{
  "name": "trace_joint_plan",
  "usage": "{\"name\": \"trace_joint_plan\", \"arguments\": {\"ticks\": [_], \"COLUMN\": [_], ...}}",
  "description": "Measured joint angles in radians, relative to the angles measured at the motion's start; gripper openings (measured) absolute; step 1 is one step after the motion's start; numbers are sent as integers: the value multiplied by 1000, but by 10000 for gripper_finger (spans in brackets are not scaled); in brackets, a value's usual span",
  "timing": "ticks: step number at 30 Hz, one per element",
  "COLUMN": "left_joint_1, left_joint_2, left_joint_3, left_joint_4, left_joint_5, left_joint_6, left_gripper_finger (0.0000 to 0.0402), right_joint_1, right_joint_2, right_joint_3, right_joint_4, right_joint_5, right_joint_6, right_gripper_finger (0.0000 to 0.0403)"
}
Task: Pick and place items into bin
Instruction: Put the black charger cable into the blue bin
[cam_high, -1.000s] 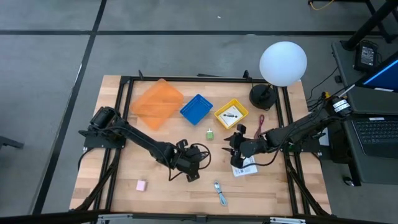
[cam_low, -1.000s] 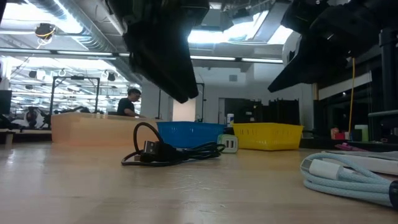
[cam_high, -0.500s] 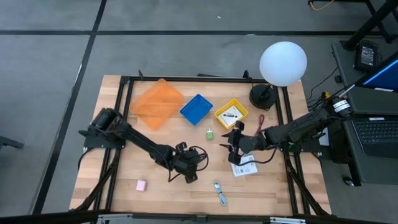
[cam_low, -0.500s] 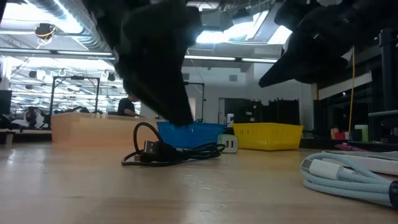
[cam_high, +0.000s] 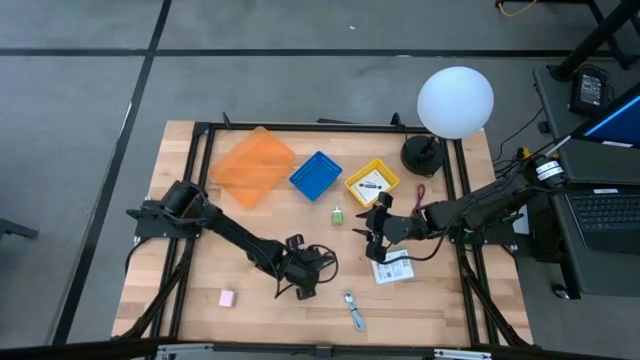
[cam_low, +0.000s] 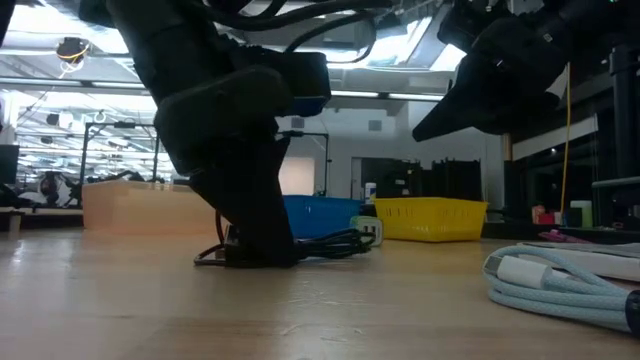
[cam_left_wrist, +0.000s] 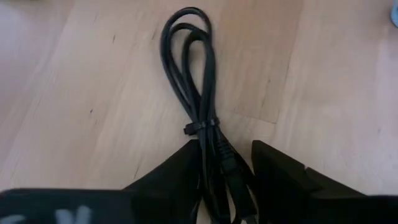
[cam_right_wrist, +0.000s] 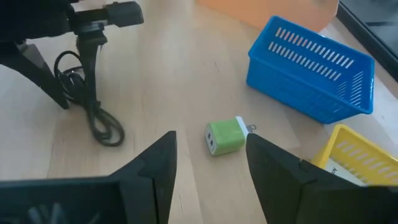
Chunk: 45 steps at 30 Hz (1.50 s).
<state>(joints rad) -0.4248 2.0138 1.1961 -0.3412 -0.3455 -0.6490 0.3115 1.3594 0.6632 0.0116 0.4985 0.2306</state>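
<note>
Down at the table's near edge in the high view, the bundled light-blue cable (cam_high: 354, 310) lies at about six o'clock, with the small pink block (cam_high: 227, 297) off toward eight o'clock. Just beyond them the left gripper (cam_high: 303, 280) is lowered onto the black coiled cable (cam_left_wrist: 194, 93); its wrist view shows the two dark fingers (cam_left_wrist: 283, 174) parted, one each side of the cable's bundled end, though whether they press it is hard to make out. From table height the arm's bulk hides most of that cable (cam_low: 335, 243). Toward three o'clock the white printed packet (cam_high: 394, 268) is partly covered by the right arm. The right gripper (cam_high: 373, 236) hovers clear of the wood, its fingers (cam_right_wrist: 283, 180) part open and empty, the small green charger plug (cam_right_wrist: 225, 136) showing between them. Farther back, around twelve o'clock, sit the blue mesh plastic basket (cam_high: 315, 175), the yellow bin (cam_high: 371, 182) and the orange tray (cam_high: 252, 165).
</note>
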Motion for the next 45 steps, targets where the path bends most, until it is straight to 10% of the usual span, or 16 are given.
{"name": "trace_joint_plan", "arguments": {"ticks": [7,27,45], "left_joint_1": [3,-9,-19], "left_joint_2": [-36,-269,-576], "left_joint_3": [-3,-7,-446], "left_joint_4": [-43,-335,375], "left_joint_5": [31,-23,-16], "left_joint_6": [69,262,444], "left_gripper_finger": [41,41,41], "right_joint_1": [0,0,0], "right_joint_2": [0,0,0], "right_joint_3": [0,0,0], "right_joint_4": [0,3,10], "right_joint_5": [0,0,-1], "right_joint_6": [-1,-4,-4], "right_gripper_finger": [172,172,172]}}
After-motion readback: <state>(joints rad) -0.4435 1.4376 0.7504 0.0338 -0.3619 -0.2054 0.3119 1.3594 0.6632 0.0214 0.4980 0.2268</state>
